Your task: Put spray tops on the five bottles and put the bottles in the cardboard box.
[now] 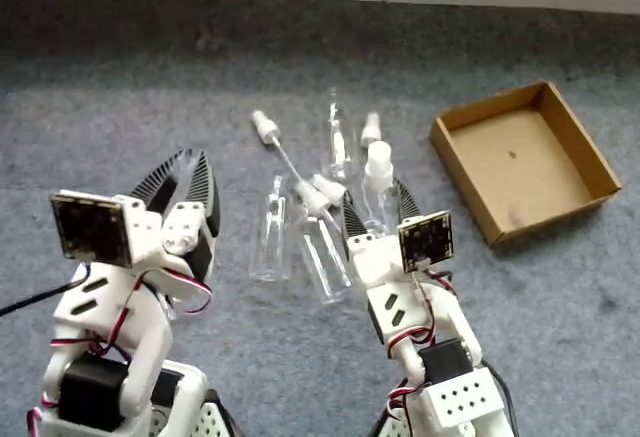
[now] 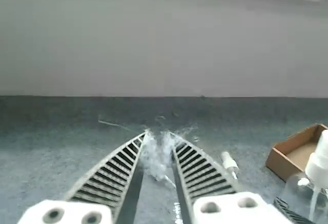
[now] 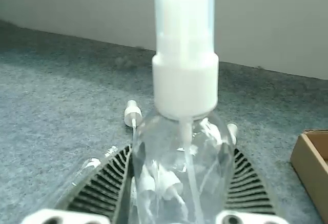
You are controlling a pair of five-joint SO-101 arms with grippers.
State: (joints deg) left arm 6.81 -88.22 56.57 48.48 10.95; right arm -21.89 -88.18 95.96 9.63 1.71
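A grey carpeted surface (image 1: 120,107) carries an open cardboard box (image 1: 515,162), clear bottles (image 1: 270,232) lying flat, and loose spray tops (image 1: 266,127)

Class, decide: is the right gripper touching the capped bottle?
Touching. The right wrist view shows the right gripper clamped on the bottle, one finger pressed against each side.

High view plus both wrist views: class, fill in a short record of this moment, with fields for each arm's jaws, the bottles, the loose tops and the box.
Right jaws: closed on an upright clear bottle with a white spray top fitted
Left jaws: shut, holding nothing
Other bottles: at least two, lying on the carpet between the arms
Loose spray tops: four, two lying beyond the bottles and two among them
Cardboard box: empty, on the right arm's side
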